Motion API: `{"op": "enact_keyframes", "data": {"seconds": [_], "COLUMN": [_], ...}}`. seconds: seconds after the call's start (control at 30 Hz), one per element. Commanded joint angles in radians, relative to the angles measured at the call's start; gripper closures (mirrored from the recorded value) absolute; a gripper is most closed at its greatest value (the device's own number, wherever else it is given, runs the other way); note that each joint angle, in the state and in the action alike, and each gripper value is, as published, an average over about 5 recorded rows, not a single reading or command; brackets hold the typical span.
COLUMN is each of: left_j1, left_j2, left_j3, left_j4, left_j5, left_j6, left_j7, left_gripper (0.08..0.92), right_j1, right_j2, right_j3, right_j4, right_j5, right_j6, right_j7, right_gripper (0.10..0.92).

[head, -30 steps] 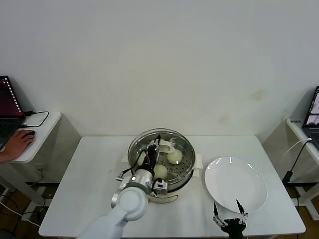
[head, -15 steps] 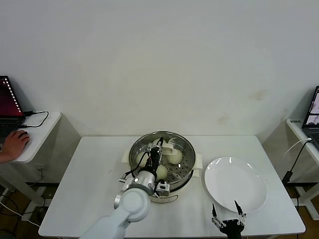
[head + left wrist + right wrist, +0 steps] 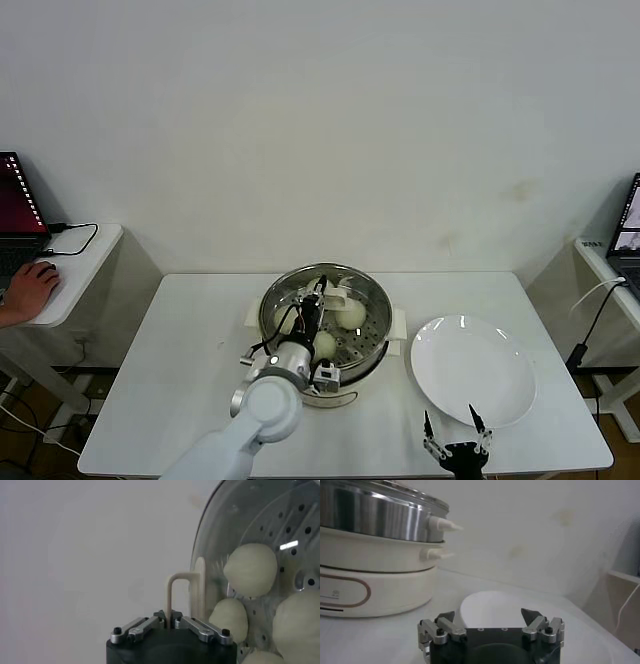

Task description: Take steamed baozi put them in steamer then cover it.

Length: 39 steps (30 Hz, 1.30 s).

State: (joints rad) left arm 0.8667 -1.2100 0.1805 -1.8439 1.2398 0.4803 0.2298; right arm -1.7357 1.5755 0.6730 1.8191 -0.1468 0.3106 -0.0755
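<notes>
Nearest you, your right gripper (image 3: 455,447) idles with fingers spread and empty at the front table (image 3: 190,340) edge, just before the bare plate (image 3: 472,368), likely parked clear. Mid-table, your left gripper (image 3: 168,621) has its fingers clamped on the cover's (image 3: 325,300) bar handle (image 3: 176,592), holding the glass over the steamer (image 3: 326,325), so the lid looks nearly seated. Baozi (image 3: 251,570) already sit on the tray under it; no readable writing or brand, only an oval mark on the steamer's base.

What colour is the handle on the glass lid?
Cream-white. The lid handle shows best in the left wrist view, gripped by the left pincer.
</notes>
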Motion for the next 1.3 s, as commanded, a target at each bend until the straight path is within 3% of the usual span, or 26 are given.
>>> {"op": "enact_keyframes", "data": {"seconds": [0.03,0.3,0.4,0.77,0.97,1.1,1.2,1.3], "left_j1": [0.002,0.012,0.018,0.141,0.298,0.443,0.585,0.725], "left_j2": [-0.004,-0.009,-0.006,0.065,0.15,0.196,0.173,0.127], "left_j3": [0.002,0.003,0.0,-0.062,-0.162,-0.273,-0.388,-0.56], "left_j4": [0.003,-0.01,-0.021,-0.146,-0.301,-0.388,-0.402,-0.35], "left_j5": [-0.005,-0.019,-0.025,-0.091,-0.377,-0.664,-0.892,-1.187], "left_j6": [0.0,0.0,0.002,-0.011,-0.073,-0.177,-0.351,-0.622], "left_j7": [-0.004,-0.016,-0.024,-0.076,-0.198,-0.378,-0.537,-0.526], "left_gripper": [0.858,0.858,0.822,0.507,0.333,0.227,0.185,0.178], "right_j1": [0.0,0.001,0.002,0.001,-0.001,-0.004,-0.007,-0.013], "right_j2": [0.0,0.0,0.0,-0.001,-0.004,-0.011,-0.016,-0.023], "right_j3": [-0.001,-0.007,-0.01,-0.017,-0.014,-0.012,-0.012,-0.012], "right_j4": [-0.001,-0.004,-0.006,-0.005,-0.004,0.003,0.01,0.017], "right_j5": [0.0,-0.001,-0.002,-0.006,-0.001,0.009,0.018,0.028], "right_j6": [0.0,-0.001,0.0,0.001,0.006,0.01,0.016,0.023], "right_j7": [-0.002,-0.005,-0.005,-0.007,-0.005,-0.003,-0.003,-0.002], "right_gripper": [0.203,0.203,0.203,0.203,0.203,0.203,0.203,0.203]}}
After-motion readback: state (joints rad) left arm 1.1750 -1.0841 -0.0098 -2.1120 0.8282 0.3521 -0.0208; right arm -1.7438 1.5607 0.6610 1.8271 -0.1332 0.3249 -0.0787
